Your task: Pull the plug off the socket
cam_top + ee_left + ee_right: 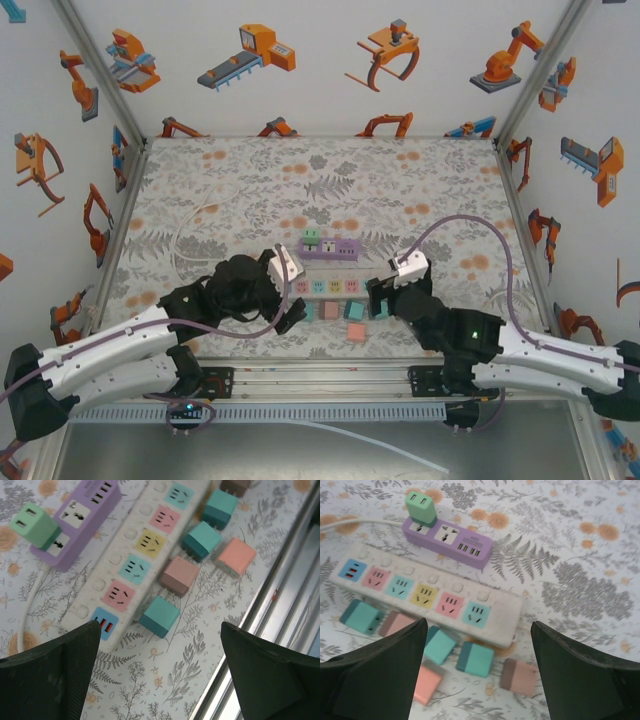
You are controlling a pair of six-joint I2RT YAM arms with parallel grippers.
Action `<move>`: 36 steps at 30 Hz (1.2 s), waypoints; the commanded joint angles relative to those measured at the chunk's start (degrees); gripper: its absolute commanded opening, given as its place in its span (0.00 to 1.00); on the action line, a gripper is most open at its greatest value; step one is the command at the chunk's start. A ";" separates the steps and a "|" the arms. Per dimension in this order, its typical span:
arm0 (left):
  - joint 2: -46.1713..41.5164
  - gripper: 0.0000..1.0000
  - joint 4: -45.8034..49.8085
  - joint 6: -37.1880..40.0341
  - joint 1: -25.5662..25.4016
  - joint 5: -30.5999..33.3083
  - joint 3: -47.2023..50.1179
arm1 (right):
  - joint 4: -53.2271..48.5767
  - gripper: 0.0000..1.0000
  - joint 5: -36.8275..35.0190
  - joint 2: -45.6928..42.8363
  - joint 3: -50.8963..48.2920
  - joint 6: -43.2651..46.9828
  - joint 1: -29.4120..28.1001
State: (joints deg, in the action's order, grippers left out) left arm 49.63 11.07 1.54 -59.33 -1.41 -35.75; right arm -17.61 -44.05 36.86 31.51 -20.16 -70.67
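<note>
Fronting green plug (421,507): white strip (496,601), adapters (475,659)

Mint-green plug (421,505), upright, seated in the left-end outlet of the purple socket strip (457,540), lying flat

Both arms reach forward, elbows bent low; the left claw (299,290) and right claw (376,298) gape wide, holding nothing.
</note>
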 commanded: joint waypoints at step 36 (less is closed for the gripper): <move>26.96 0.99 -4.85 -33.45 31.47 -1.66 -12.33 | 1.57 0.73 76.43 57.74 41.63 63.53 34.11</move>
State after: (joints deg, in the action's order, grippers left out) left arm 75.75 7.09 -31.38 -28.29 -3.88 -46.28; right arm -12.82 28.21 91.94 70.06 38.15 -36.77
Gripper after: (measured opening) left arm 0.993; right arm 0.730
